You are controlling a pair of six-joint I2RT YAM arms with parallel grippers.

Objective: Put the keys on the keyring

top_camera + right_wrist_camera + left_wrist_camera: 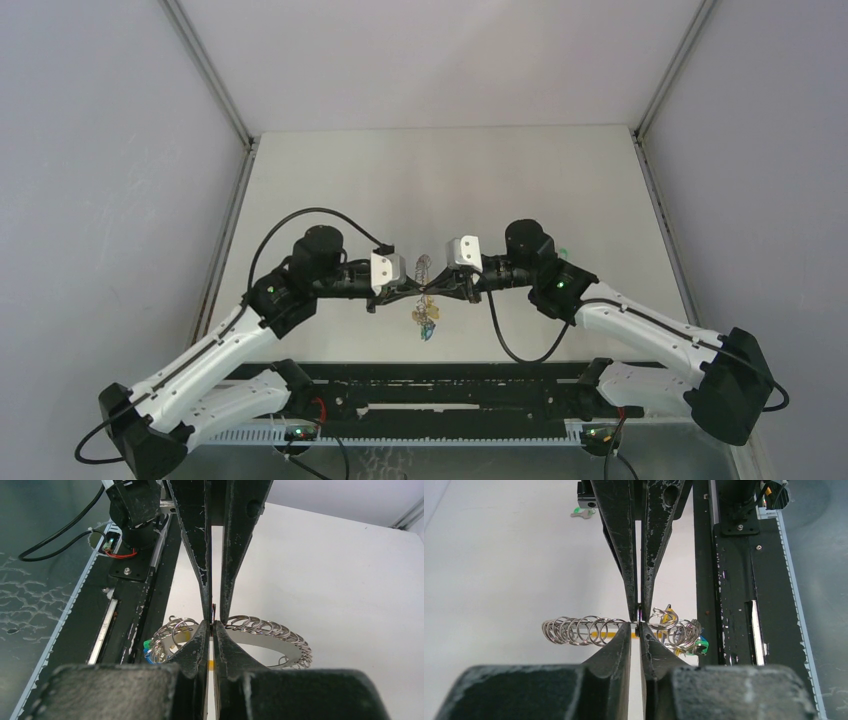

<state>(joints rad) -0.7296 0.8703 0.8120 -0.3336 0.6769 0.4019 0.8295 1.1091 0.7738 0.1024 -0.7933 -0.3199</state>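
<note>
From overhead, I see both arms reaching inward so that the left gripper (420, 293) and the right gripper (437, 291) meet tip to tip over the middle of the table (330, 180). The keyring (424, 265) hangs at that meeting point, with its chain looping to the far side. The keys (428, 322) dangle in a cluster on the near side. Jaw state cannot be read at this scale.

Left wrist view: the left fingers rise from the bottom edge, almost pressed together, nipping one link of the keyring (574, 630) at their tips. The right gripper (640, 605) enters from the top, jaws squeezed to a slit on the same spot. I judge this double pinch is meant to pass the keyring from the right gripper to the left. This view shows the yellow band (610, 635) running behind the rings. It also shows what looks like a loose green key (583, 512) lying on the table well apart, near the right arm.

Right wrist view: the right fingers are closed on the wire. The left gripper (215, 611) opposite shows a slightly wider slit. Only here does the keyring (270, 627) read as a curved loop, and it appears lifted off the table. The keys (147, 647) bunch at its left end, beside the black rail (125, 610).
</note>
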